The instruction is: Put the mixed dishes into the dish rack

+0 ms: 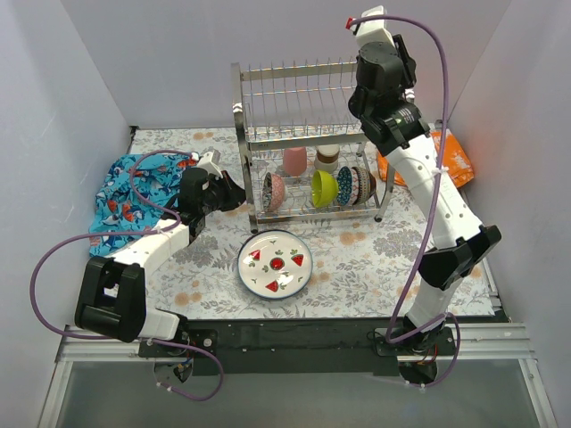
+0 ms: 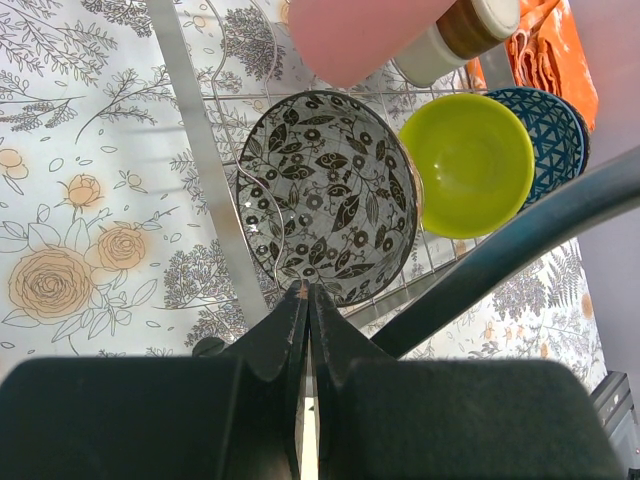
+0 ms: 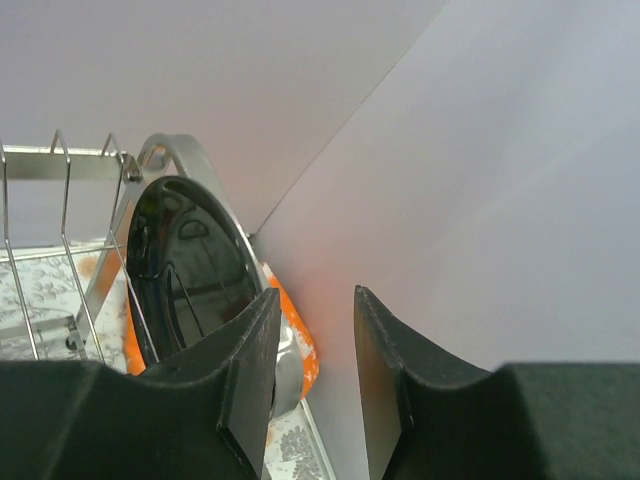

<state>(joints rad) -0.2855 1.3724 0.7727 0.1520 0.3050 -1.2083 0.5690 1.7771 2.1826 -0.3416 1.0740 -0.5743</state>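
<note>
Soft, even light is falling from above into the white enclosure, leaving only faint shadows under the dish rack (image 1: pixel 303 138) on the bench (image 1: pixel 375 259). Its chrome wires are glinting mildly. Close to the left wrist lens, the pink cup (image 2: pixel 370 35) is blurring. The right pincer (image 3: pixel 312 310) is showing dark and soft-edged, and the black plate (image 3: pixel 190 270) is mirroring rack wires.

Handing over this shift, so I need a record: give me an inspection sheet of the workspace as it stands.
Surface: floral table cover, lying flat.
Job's things: dish rack lower tier holds pink cup, patterned bowl, lime bowl, blue patterned bowl; black plate stands in the upper slots; white plate with red fruit marks lies on the table.
Clutter: blue cloth left, orange cloth right.
Grippers: left gripper shut, empty; right gripper open, empty, beside the black plate.
Cables: purple cables loop off both arms.
Surroundings: white walls.
</note>
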